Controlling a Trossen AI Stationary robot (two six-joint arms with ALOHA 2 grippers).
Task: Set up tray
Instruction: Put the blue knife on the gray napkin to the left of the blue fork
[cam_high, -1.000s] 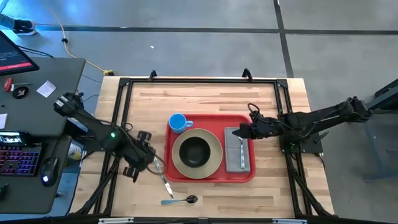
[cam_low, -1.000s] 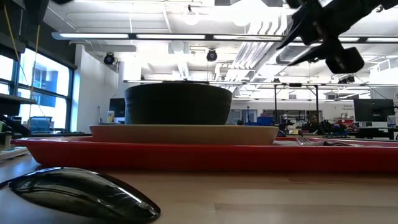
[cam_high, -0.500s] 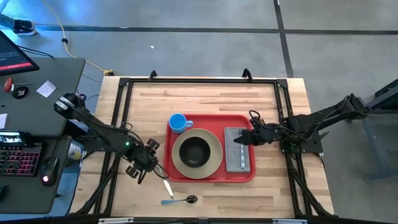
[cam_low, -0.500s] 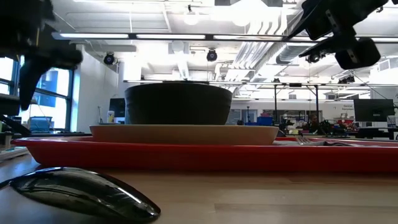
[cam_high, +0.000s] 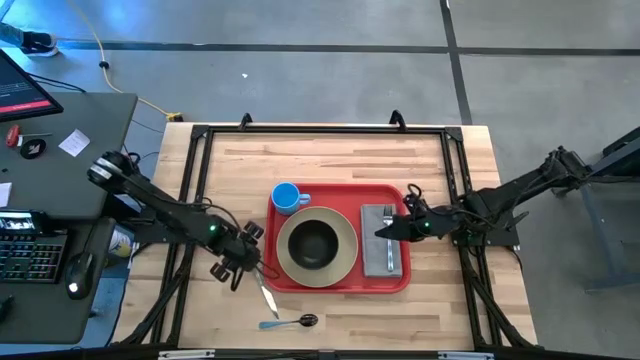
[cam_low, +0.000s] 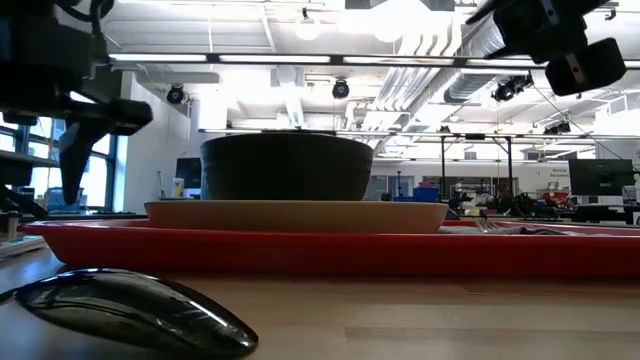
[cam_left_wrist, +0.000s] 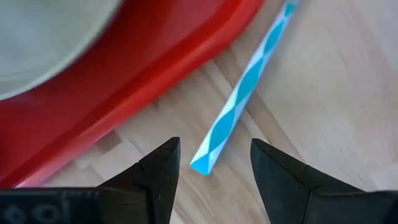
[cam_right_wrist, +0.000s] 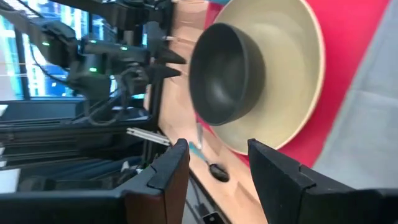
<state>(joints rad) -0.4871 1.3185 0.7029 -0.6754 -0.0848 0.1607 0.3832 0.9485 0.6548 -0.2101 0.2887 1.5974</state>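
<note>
A: While the tray sits mid-desk with plate, bowl, cup, napkin, what's left?

B: Knife and spoon off-tray; left end effector open over the knife, right end effector open, empty.

We are in a large robotics lab or open workshop hall: bare concrete floor across the upper frame, a desk with keyboard and monitor at left, ceiling strip lights and exposed ducts overhead.
</note>
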